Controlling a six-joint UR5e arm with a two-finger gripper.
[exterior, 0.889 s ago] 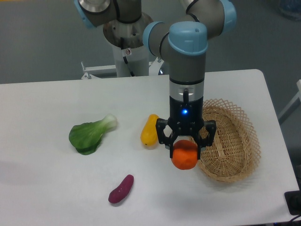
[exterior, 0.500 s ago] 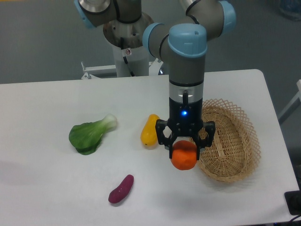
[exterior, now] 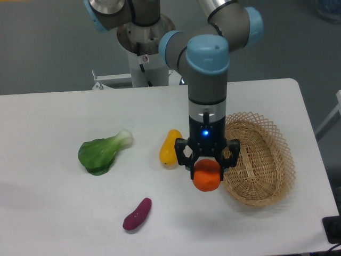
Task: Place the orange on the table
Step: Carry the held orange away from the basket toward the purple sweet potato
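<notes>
I see my gripper [exterior: 206,172] clamped on the orange [exterior: 207,176], fingers spread about the fruit's width, pointing down at a slant. The orange is round, with no long axis I can make out, and sits just left of the wicker basket [exterior: 261,160], over the table [exterior: 64,213]

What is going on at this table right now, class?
A single robot arm's gripper is shut on the orange, holding it just left of the wicker basket, over the white table. The orange does not touch the tabletop. A yellow pepper-like vegetable, a leafy green and a purple sweet potato lie on the table, apart from the gripper.
</notes>
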